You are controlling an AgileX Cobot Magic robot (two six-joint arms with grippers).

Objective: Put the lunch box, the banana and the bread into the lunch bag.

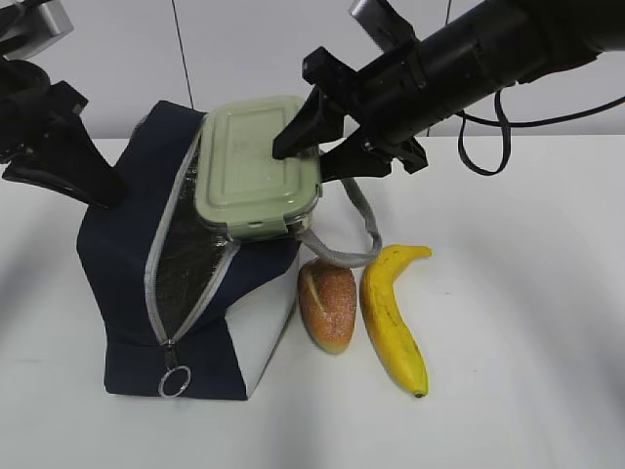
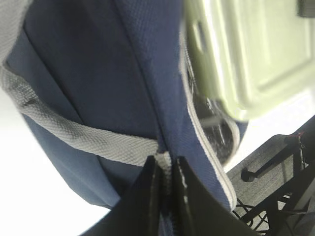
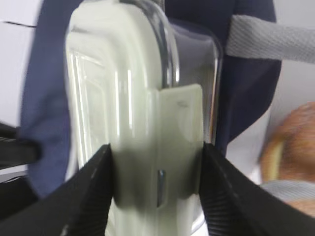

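The navy lunch bag stands on the white table with its zipper open and the silver lining showing. The lunch box, green lid up, lies at the bag's open mouth, partly over the rim. My right gripper is shut on its right side, one jaw on each side of the lid clip. My left gripper is at the bag's back left; in the left wrist view it is shut on the bag's edge where the grey strap joins. The bread and the banana lie on the table to the bag's right.
A grey strap loop hangs from the bag toward the bread. The zipper's ring pull lies at the bag's front bottom. A black cable trails behind the right arm. White table surface extends to the right and front.
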